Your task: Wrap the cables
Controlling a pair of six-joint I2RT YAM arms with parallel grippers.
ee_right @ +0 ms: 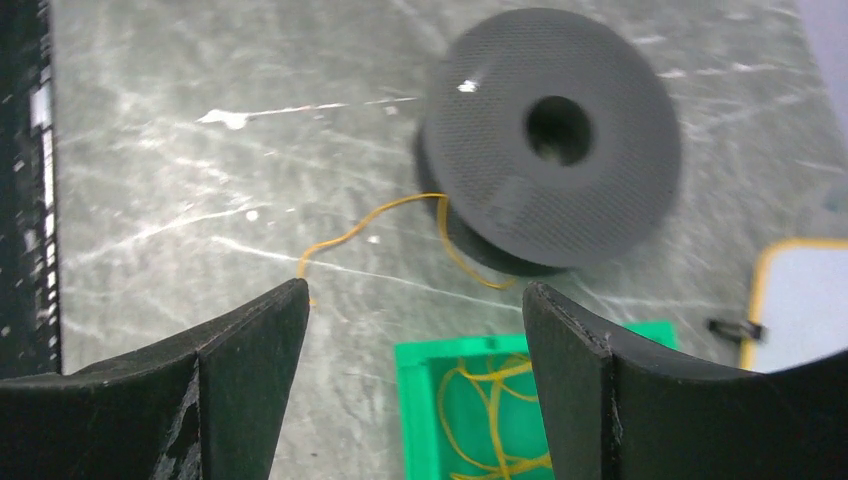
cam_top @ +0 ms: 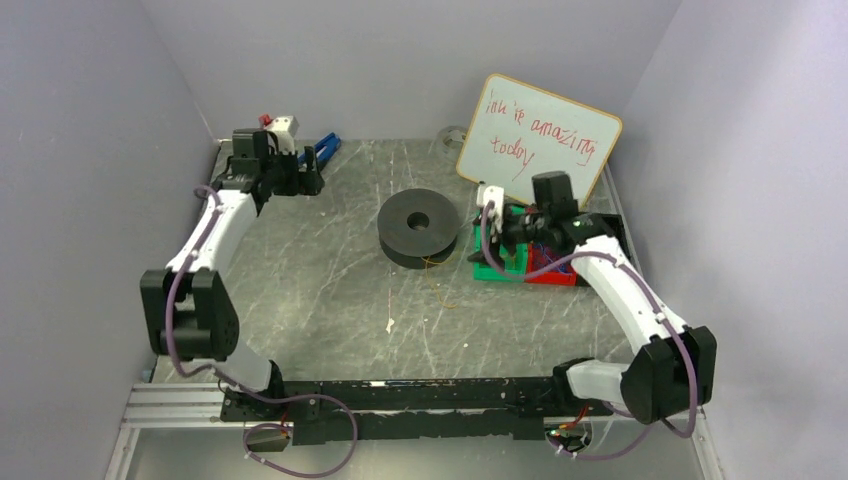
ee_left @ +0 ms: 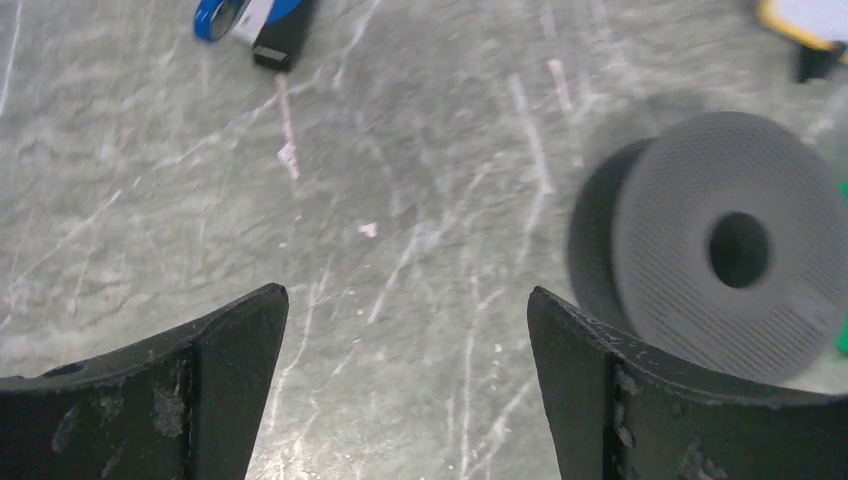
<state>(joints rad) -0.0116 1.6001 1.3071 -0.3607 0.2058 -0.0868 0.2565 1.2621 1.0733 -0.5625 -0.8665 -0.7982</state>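
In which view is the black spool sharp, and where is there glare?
Top external view: the black spool is sharp, in even light. Left wrist view: it is blurred. Right wrist view: it is slightly soft, with a small glint on its face, and a bright patch on the table.

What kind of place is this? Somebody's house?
Probably a robot test booth in a lab, not a house. A left arm and a right arm are bolted to a marbled table, plain walls box it in, and a black spool trailing yellow cable sits in the middle.
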